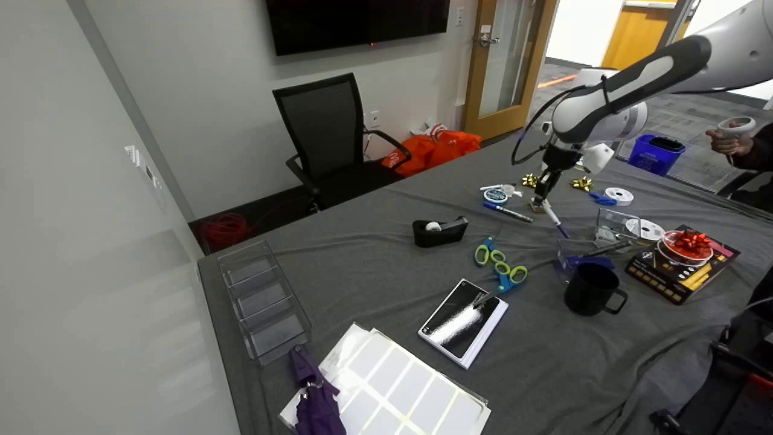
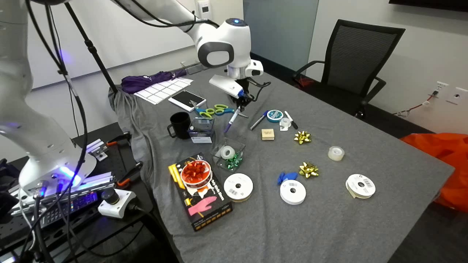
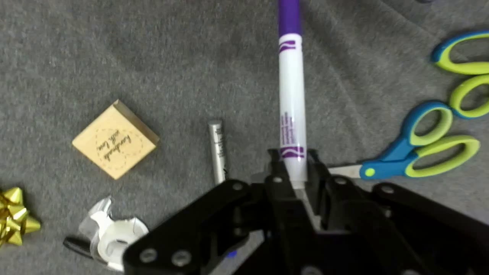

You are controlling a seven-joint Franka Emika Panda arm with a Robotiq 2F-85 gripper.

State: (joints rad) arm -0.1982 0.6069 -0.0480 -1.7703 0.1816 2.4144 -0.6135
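Note:
My gripper [image 3: 292, 162] is shut on the plain end of a white marker [image 3: 292, 88] with a purple cap. The marker also shows in both exterior views [image 1: 552, 216] [image 2: 232, 119], its cap pointing away from the fingers and slanting down. I cannot tell whether the cap touches the cloth. In the wrist view, a wooden stamp block [image 3: 114, 141] and a silver marker [image 3: 217, 151] lie on the left. Blue and green scissors [image 3: 393, 164] lie on the right, with a second pair beyond. A tape roll [image 3: 118, 240] and gold bow [image 3: 15, 217] lie lower left.
A black mug [image 2: 180, 125] stands beside a clear container [image 2: 202, 131]. Another clear container [image 2: 228, 153] holds tape and a green bow. A black box [image 2: 199, 193] carries a red bow. A tape dispenser [image 1: 439, 232], black-covered box [image 1: 462, 323] and clear tray [image 1: 263, 302] are also on the table.

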